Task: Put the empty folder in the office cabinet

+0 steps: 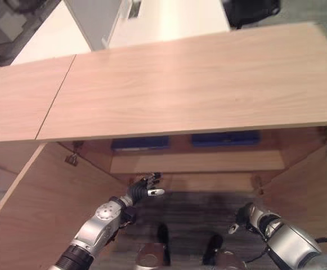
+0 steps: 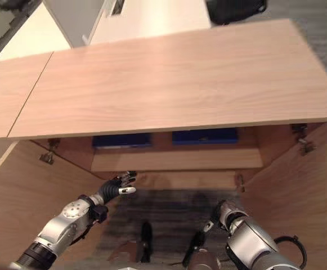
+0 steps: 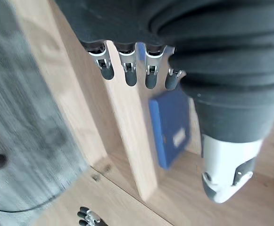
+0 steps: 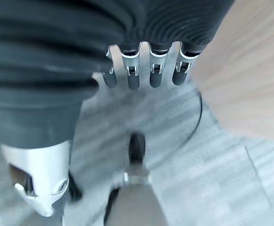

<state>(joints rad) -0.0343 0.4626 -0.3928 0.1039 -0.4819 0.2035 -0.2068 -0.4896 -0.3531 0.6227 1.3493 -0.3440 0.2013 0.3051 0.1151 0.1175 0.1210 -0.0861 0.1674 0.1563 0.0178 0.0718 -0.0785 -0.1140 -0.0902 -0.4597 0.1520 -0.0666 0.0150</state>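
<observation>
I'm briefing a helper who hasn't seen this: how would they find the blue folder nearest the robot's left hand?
Look under the long wooden cabinet top, on the shelf inside. Of two blue folders, it is the left folder, beyond the left robot hand.

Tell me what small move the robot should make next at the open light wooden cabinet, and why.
Probably draw the left hand back from the light wooden shelf. Its fingers are straight and hold nothing, and the right hand hangs low, also empty. Two flat blue folders already lie on that shelf, so placing looks done.
</observation>
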